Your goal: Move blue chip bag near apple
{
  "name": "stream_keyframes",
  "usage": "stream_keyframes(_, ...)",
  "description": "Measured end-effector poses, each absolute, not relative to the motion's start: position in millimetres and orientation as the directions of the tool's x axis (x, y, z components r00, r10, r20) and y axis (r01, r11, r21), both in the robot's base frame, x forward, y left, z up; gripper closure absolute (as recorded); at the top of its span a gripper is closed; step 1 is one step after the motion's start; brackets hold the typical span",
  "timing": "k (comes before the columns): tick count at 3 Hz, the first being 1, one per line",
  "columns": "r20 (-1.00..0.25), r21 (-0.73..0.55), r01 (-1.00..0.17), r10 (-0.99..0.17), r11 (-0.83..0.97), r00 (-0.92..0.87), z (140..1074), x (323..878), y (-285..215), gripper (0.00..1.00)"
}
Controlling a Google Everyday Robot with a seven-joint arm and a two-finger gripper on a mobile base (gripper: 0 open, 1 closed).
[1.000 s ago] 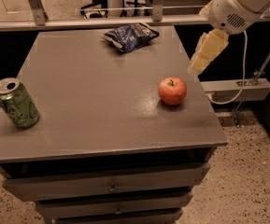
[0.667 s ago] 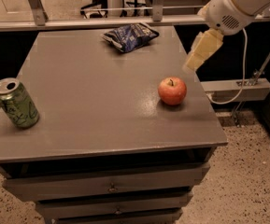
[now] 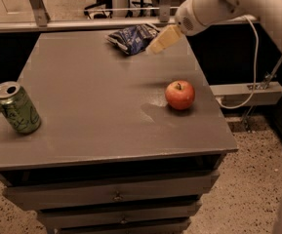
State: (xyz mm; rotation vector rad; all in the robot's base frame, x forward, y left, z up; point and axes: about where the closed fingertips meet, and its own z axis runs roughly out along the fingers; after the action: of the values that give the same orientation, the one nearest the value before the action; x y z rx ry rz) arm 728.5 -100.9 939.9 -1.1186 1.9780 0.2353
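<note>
Claw (image 3: 156, 46) just beside blue chip bag (image 3: 130, 37); apple (image 3: 180, 95) apart.

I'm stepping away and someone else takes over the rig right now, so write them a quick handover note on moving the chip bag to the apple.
Gripper: in the air over the far right part of the table, tip at the bag's right edge. Contact cannot be told.
Bag: lying at the table's far edge, apart from the apple.
Apple: stem up, near the right edge, nearer the front than the bag.
Can: front left, out of the way.
Done: gripper is at the bag.
Left: grasp the bag, carry it over, set it beside the apple.
</note>
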Motion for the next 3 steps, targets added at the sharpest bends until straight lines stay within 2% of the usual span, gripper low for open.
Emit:
stream_keyframes(1,-0.819,-0.120,-0.719,-0.477,0.685,-0.318,922.7,794.1,-65.1,0.00)
stream_keyframes(2,-0.826,-0.087,-0.676,-0.433,0.731,-0.361,902.8,836.1,-41.5,0.00)
stream_keyframes(3,-0.811,-0.096,-0.650,-0.438,0.754,-0.388,882.7,861.9,-37.3,0.00)
